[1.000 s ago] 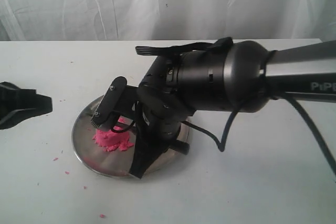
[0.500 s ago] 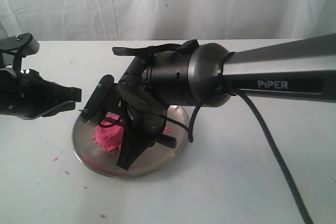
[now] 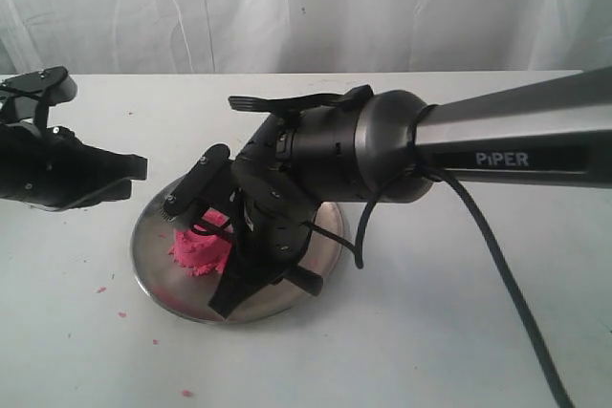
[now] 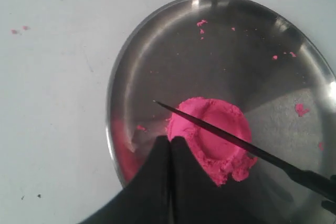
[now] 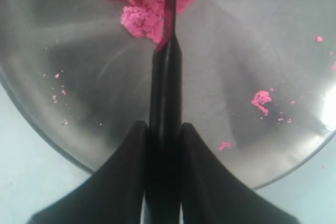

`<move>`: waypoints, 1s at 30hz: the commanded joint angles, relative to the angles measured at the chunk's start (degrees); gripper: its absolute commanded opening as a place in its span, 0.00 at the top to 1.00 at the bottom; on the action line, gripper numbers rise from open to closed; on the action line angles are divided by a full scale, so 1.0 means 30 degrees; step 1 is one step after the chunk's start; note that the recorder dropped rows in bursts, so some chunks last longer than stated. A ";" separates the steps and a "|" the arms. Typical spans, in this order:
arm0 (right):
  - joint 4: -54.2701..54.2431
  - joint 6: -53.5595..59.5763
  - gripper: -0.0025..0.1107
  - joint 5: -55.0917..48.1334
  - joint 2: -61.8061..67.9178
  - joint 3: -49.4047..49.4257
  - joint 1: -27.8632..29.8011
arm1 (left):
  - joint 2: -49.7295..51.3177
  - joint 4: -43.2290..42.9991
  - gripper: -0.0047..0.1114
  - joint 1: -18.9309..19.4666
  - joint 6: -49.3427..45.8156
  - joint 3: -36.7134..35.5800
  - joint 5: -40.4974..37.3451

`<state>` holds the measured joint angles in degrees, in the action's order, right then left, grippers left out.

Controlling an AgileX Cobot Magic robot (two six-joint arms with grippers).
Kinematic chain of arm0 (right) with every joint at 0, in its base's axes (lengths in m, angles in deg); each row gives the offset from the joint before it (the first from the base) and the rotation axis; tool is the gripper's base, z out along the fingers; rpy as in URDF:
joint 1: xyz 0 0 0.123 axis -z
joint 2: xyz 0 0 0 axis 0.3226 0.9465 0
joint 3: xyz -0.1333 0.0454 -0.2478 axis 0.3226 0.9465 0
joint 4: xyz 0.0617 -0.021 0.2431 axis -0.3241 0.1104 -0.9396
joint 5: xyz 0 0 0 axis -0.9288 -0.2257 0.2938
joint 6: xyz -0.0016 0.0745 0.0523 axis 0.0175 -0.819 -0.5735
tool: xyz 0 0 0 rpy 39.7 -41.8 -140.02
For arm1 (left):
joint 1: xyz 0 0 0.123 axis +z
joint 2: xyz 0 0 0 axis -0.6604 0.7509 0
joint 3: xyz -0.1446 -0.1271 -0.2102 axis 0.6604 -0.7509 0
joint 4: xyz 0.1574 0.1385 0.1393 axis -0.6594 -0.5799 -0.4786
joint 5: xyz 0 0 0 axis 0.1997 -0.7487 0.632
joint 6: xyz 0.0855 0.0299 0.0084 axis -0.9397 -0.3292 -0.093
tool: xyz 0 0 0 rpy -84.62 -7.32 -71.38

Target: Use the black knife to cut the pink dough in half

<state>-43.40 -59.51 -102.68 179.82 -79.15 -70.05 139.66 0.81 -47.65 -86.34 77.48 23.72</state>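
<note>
We see the pink dough (image 4: 212, 132) as a bright, even pink, its crumbly edge the same shade, and small pink crumbs (image 5: 261, 99) dot the plate (image 4: 157, 51), which is plain silvery metal with grey reflections. The black knife (image 4: 231, 139) is black along blade and handle alike. Both the left claw (image 4: 170, 148) and the right claw (image 5: 163, 129) are matte black. The right arm (image 3: 516, 140) is dark grey with white lettering. The counter (image 3: 459, 332) is white, speckled with pink bits, before a white curtain (image 3: 382, 7).
</note>
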 commanded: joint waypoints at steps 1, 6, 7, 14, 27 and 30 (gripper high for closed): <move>-0.0080 -0.0045 0.98 0.0327 -0.0049 0.0072 0.0157 | 0.0319 0.2490 0.96 0.1951 -0.3034 0.0908 -0.2877; -0.0080 0.0038 0.98 0.0327 -0.0082 0.0072 0.0157 | 0.1905 1.1818 0.96 0.3988 -1.2695 0.1110 -0.8691; -0.0080 0.0038 0.98 0.0327 -0.0082 0.0072 0.0157 | 0.2528 1.2648 0.96 0.4463 -1.3162 0.1110 -0.9592; -0.0080 0.0038 0.98 0.0287 -0.0082 0.0072 0.0157 | 0.4474 1.3581 0.96 0.5302 -1.4376 0.1110 -1.0716; -0.0080 0.0038 0.98 0.0663 -0.0082 0.0072 0.0157 | 0.6518 1.5192 0.96 0.4520 -1.6352 0.1228 -1.1617; -0.0080 0.0038 0.98 0.0701 -0.0082 0.0072 0.0157 | 0.6731 1.5364 0.96 0.3934 -1.6618 0.1228 -1.1118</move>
<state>-43.74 -59.51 -101.19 179.82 -79.09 -69.81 159.49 45.67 -34.23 -134.87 80.83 -9.52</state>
